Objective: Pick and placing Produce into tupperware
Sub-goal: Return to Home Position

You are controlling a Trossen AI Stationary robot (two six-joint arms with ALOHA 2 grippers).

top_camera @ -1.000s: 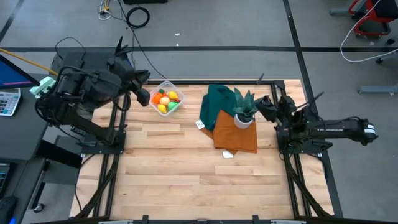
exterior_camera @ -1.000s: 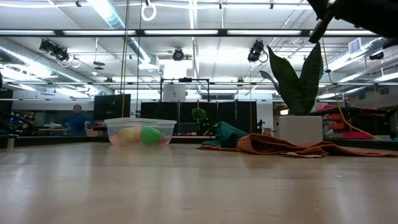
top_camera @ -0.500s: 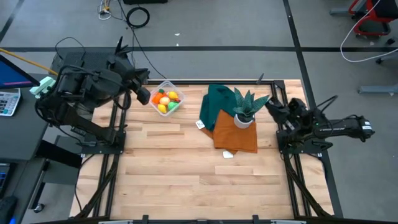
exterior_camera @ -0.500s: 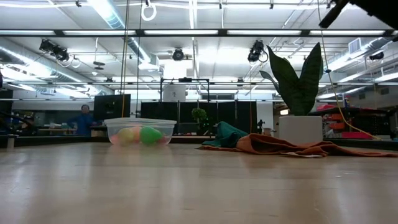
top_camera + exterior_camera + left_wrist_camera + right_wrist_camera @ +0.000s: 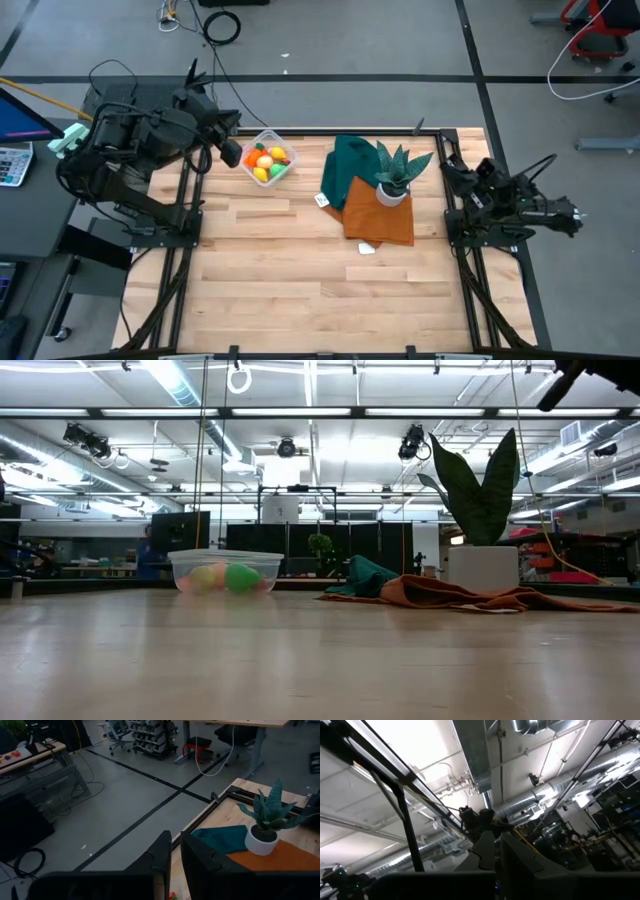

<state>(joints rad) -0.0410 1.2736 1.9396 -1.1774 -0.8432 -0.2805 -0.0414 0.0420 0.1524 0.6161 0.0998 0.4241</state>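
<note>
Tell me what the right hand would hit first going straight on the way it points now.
Probably the dark shape ahead of it. The right hand points steeply upward; ahead of it the wrist view shows that shape, with ceiling ducts and lights far off behind. The way doesn't look free, though depth there is hard to judge.

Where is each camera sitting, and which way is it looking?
High view: above the table, looking straight down; shows left arm, right arm, tupperware, plant.
Low view: at tabletop height, looking level across into the room; a bit of the right arm shows top right.
Left wrist view: on the left arm, facing the floor and plant; the left gripper shows.
Right wrist view: on the right arm, tilted up at the ceiling; the right gripper shows.
Shared: the plant shows in high, low and left wrist views.
</note>
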